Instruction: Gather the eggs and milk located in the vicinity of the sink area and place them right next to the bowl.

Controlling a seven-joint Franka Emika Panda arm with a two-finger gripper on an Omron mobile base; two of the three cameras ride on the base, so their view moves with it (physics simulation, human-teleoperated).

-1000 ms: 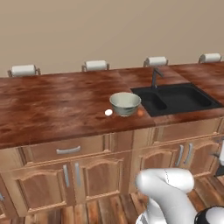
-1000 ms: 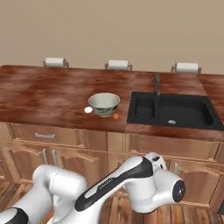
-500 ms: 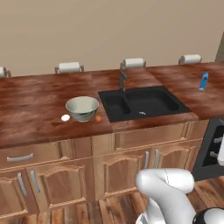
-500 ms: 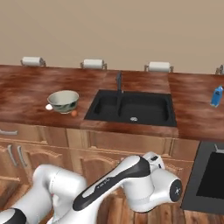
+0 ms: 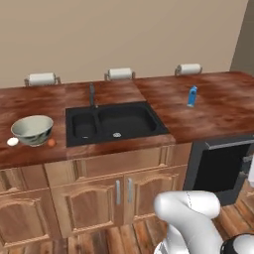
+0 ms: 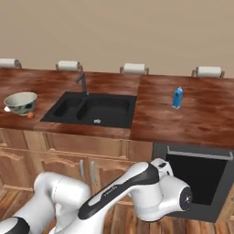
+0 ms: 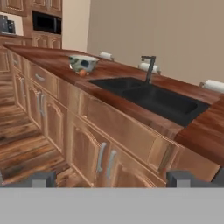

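We see a black double-basin sink (image 5: 114, 124) set in a red-brown wood counter (image 5: 218, 106). Pale grey-green round bowl (image 5: 32, 130) sits left of it, w/ a small orange-brown egg (image 5: 51, 143) just beside. Small blue milk carton (image 5: 192, 96) stands right of the sink. Our gripper (image 7: 112, 178) hangs low before the cabinets, fingertips wide apart, nothing btwn them.

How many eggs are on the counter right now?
2. A white egg lies left of the bowl; an orange-brown egg lies right of it, between the bowl and the sink. Any egg inside the bowl would be hidden.
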